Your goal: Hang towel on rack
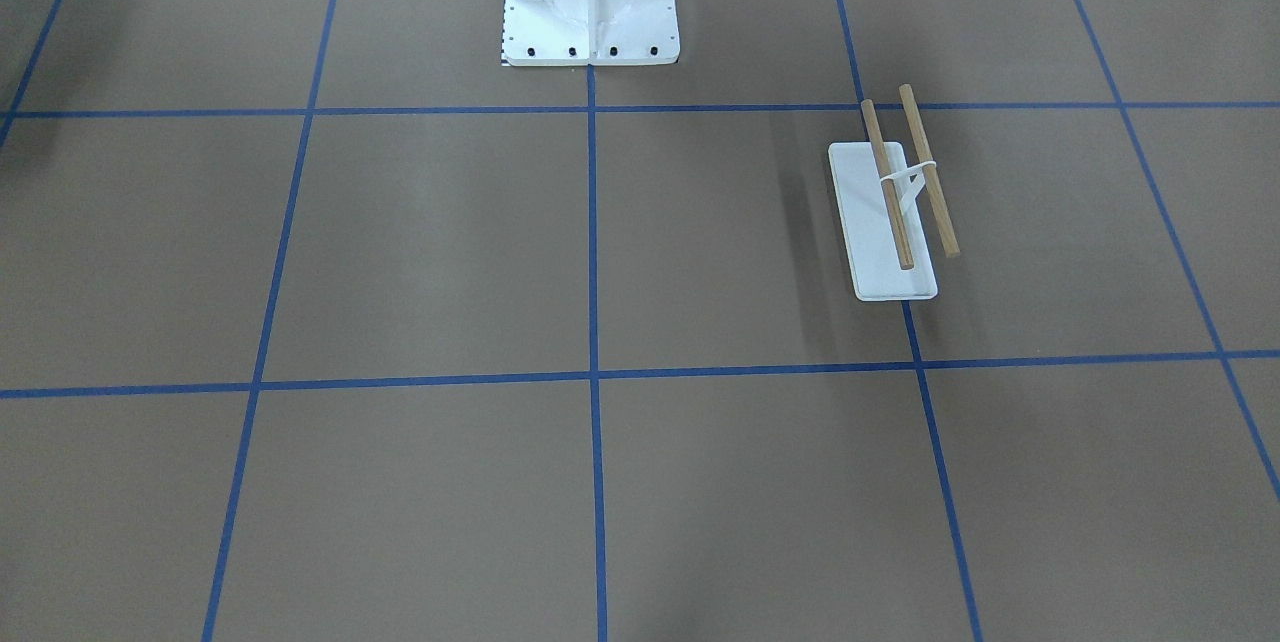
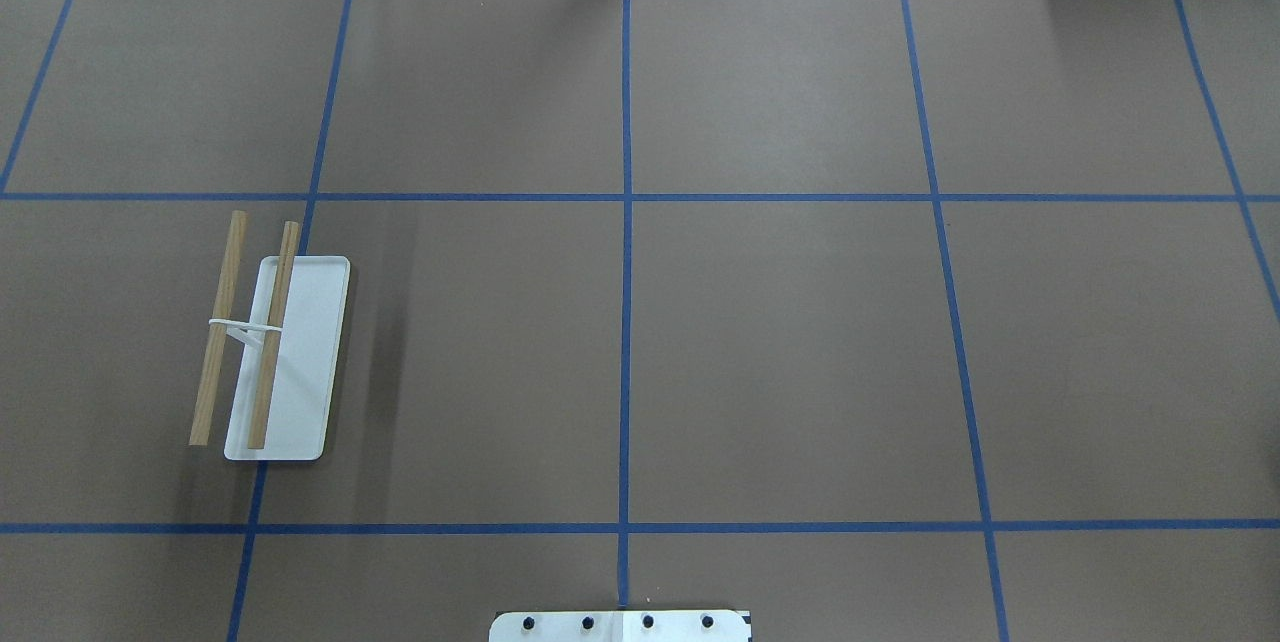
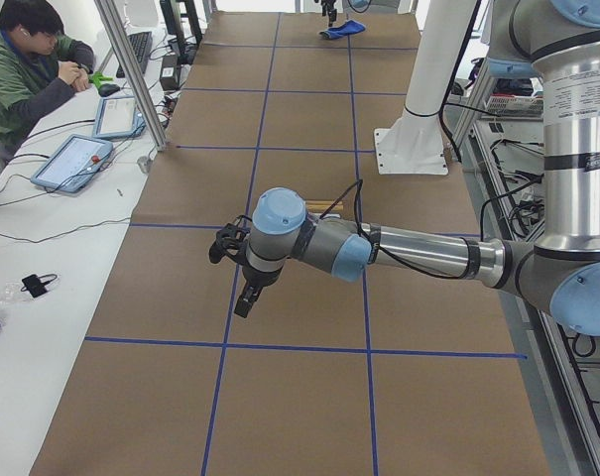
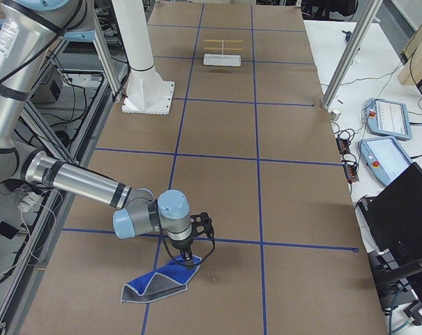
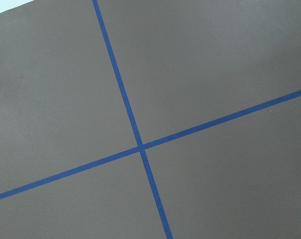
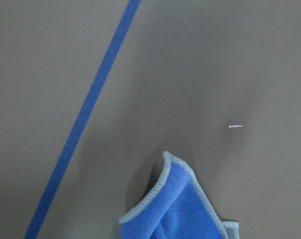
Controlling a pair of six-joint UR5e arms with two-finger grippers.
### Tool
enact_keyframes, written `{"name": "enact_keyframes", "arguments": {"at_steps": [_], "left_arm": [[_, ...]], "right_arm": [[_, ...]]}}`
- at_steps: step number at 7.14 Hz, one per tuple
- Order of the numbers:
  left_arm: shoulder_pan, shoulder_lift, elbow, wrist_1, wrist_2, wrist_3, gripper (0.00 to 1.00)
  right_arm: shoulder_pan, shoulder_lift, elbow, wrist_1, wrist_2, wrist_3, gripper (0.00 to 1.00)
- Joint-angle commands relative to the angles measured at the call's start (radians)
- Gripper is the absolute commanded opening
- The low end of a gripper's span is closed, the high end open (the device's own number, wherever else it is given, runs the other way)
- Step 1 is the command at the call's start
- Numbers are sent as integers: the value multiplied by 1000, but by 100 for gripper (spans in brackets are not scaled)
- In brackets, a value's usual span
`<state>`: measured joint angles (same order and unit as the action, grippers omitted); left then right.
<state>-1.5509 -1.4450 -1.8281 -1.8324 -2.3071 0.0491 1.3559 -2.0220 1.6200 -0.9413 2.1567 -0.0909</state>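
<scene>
The towel [image 4: 158, 283], blue with grey folds and light edging, lies crumpled on the brown paper at the robot's far right end. One raised blue corner of it shows in the right wrist view [image 6: 177, 209]. My right gripper [image 4: 188, 257] points down at the towel's upper corner; I cannot tell whether it is open or shut. The rack [image 2: 300, 362], a white base with two wooden rods, stands on the robot's left side [image 1: 885, 242]. My left gripper [image 3: 242, 288] hovers over the paper near the rack; I cannot tell its state.
The white robot pedestal [image 1: 590, 12] stands at the table's middle edge. Blue tape lines [image 5: 140, 146] grid the brown paper. An operator [image 3: 27, 69] sits beside tablets [image 3: 73, 162] on the side bench. Metal frame posts [image 4: 350, 49] stand at the table's edge.
</scene>
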Motion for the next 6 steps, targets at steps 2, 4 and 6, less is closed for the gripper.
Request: {"name": "enact_keyframes", "arguments": {"at_steps": [2,4,6], "left_arm": [[0,0,0,-1,0,0,99],[0,0,6,-1,0,0,99],[0,0,-2,1,0,0,99]], "right_arm": [[-72,12,-11,32,2,7,100],[-106,38,-58,33,-1,5,99],[-112,65,-104,36,-6,5,85]]}}
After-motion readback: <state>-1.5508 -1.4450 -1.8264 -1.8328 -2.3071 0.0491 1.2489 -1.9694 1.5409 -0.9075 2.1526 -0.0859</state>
